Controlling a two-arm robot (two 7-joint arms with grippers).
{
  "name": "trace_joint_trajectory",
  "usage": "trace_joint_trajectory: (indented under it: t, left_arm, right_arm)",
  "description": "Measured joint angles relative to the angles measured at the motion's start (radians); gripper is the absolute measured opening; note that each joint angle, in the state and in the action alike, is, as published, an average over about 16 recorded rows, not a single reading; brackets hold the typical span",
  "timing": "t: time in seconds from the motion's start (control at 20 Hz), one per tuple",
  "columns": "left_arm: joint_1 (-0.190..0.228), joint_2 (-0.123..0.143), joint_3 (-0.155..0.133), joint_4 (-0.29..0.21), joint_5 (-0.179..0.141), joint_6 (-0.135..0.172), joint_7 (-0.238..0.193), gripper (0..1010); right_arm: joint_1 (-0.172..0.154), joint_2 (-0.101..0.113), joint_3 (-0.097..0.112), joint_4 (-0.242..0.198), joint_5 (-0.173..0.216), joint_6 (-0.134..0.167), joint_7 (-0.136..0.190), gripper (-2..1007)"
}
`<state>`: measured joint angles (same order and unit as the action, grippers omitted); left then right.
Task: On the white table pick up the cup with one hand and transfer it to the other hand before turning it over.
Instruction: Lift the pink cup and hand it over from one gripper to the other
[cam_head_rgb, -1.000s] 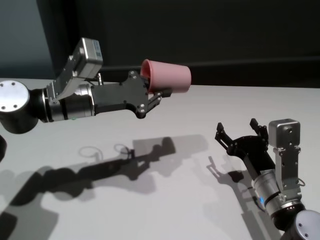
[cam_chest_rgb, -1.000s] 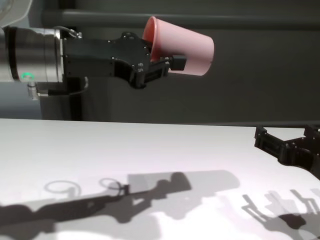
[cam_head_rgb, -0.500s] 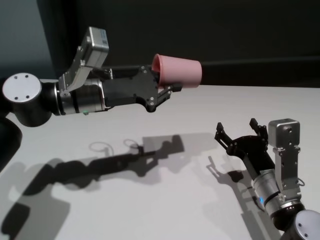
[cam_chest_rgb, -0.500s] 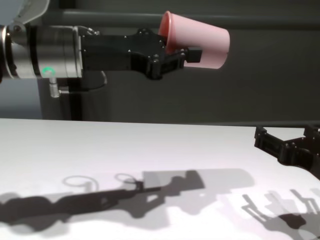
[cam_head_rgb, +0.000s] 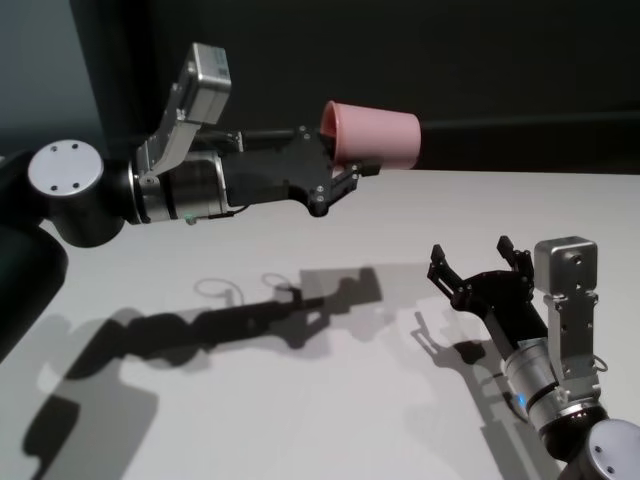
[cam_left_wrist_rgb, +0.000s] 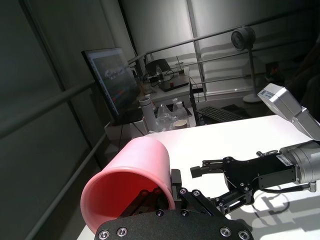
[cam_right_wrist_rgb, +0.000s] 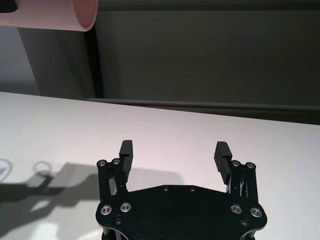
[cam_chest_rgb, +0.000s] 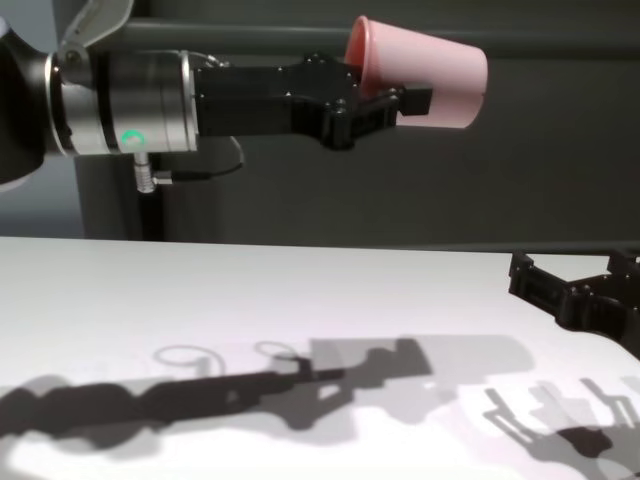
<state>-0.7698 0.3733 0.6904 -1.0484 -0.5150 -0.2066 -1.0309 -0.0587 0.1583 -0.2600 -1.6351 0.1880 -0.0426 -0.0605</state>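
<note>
The left gripper (cam_head_rgb: 345, 172) was clamped on the cup (cam_head_rgb: 372, 135), one black finger inside the mouth and another outside the wall, holding it on its side high above the table (cam_head_rgb: 300, 400). The cup's rolled rim faced back toward the arm and its closed base pointed to the robot's right, out over the open middle of the tabletop. The cup was a plain, smooth, pale pink tumbler, tapering toward the base, with no handle. Behind the gripper ran a silver-grey cylindrical arm (cam_chest_rgb: 120, 100) showing a green light.

The right gripper (cam_head_rgb: 478, 268) sat low over the table's right side, well apart from the cup and below it, with its ribbed black prongs spread wide and nothing between them. Its arm (cam_head_rgb: 545, 385) rose from the near right corner, carrying a blue light.

Between the two grippers lay a broad stretch of bare, matte white surface, crossed only by the arms' dark shadows. The table's far edge ran straight against a dark wall, just behind and below the raised cup in the head view.
</note>
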Motion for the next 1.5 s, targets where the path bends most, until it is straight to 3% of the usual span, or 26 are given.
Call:
trace_joint_trajectory:
  t: [0.35, 1.5]
  left_arm:
    - [-0.009, -0.012, 0.007, 0.021, -0.009, 0.001, -0.005, 42]
    - [-0.008, -0.01, 0.009, 0.018, -0.006, 0.003, -0.003, 42]
  right_arm:
    - [0.0, 0.0, 0.0, 0.0, 0.0, 0.0, 0.0, 1002]
    - [0.0, 0.0, 0.0, 0.0, 0.0, 0.0, 0.0, 1002]
